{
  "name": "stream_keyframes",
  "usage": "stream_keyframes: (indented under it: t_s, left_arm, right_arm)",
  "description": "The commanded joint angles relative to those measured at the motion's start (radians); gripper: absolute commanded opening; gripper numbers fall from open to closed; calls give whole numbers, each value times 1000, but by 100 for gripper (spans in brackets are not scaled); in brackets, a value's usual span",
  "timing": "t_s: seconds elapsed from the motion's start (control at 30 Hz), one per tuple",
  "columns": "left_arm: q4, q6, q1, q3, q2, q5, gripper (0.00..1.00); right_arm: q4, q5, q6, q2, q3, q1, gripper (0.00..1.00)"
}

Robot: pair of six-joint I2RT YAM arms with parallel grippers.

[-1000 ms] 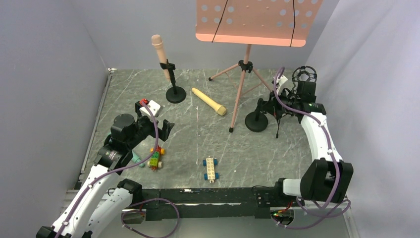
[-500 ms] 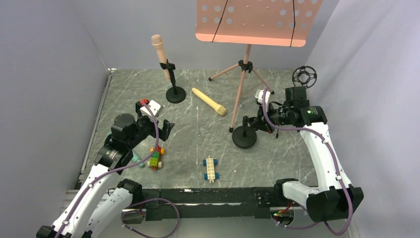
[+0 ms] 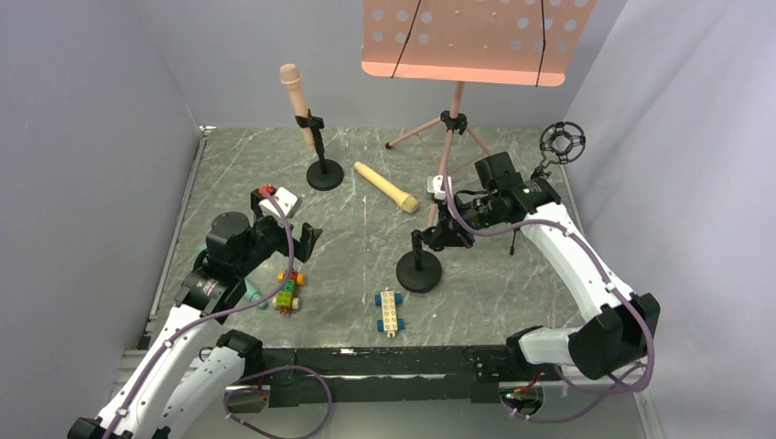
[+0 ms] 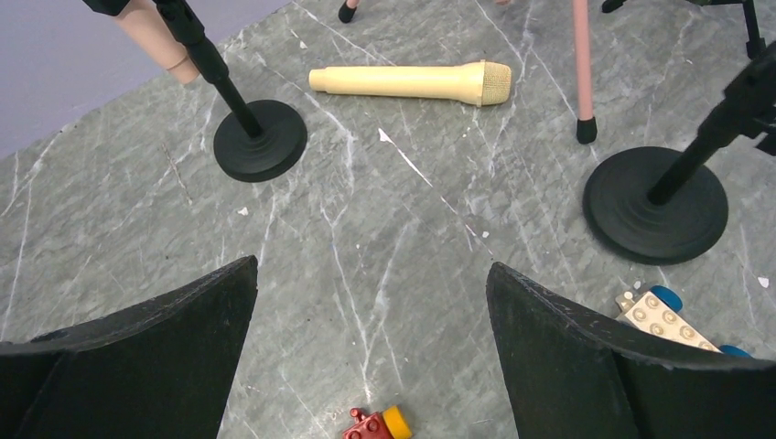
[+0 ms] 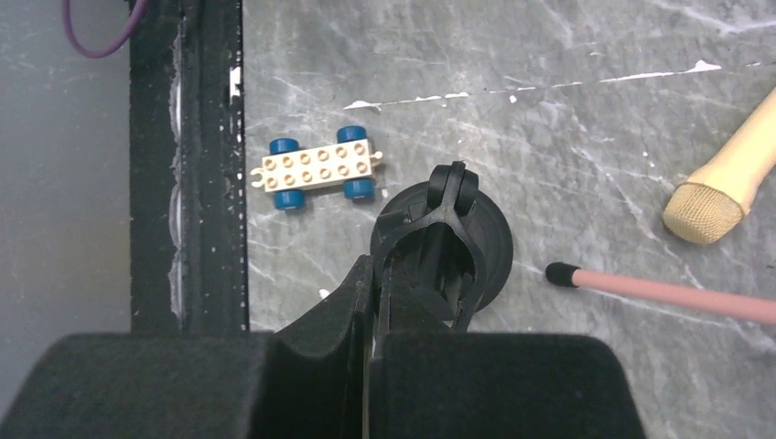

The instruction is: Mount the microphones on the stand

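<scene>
I'm clamping my right gripper [image 5: 375, 283] on top of the empty stand [image 3: 419, 271] – the yellow microphone [image 3: 386, 187] is lying just beyond it, head pointing near-right – my left gripper [image 4: 371, 270] is hanging wide open, farther off.

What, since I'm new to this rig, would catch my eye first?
A salmon-pink perforated music stand looms at the back centre. Left of it, a pink microphone stands clipped in a black stand. Mid-table, the right gripper is shut on a second, empty microphone stand.
</scene>
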Motion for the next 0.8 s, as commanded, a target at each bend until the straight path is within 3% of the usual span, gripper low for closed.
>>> stream_keyframes:
  t_s: [0.0, 0.2, 0.53, 0.67, 0.77]
  left_arm:
    - [40, 26, 5, -8, -11, -12, 99]
    - [45, 34, 5, -10, 4, -3, 99]
    - [53, 31, 5, -12, 35, 24, 99]
    - [60, 26, 5, -15, 46, 34, 99]
    - [64, 24, 5, -12, 56, 39, 99]
  right_arm:
    - [153, -32, -34, 35, 72, 10, 0]
    - [215, -22, -33, 39, 3, 12, 2]
    - [238, -26, -40, -2, -110, 11, 34]
    - [259, -30, -19, -32, -125, 9, 34]
    - [312, -24, 39, -34, -143, 9, 21]
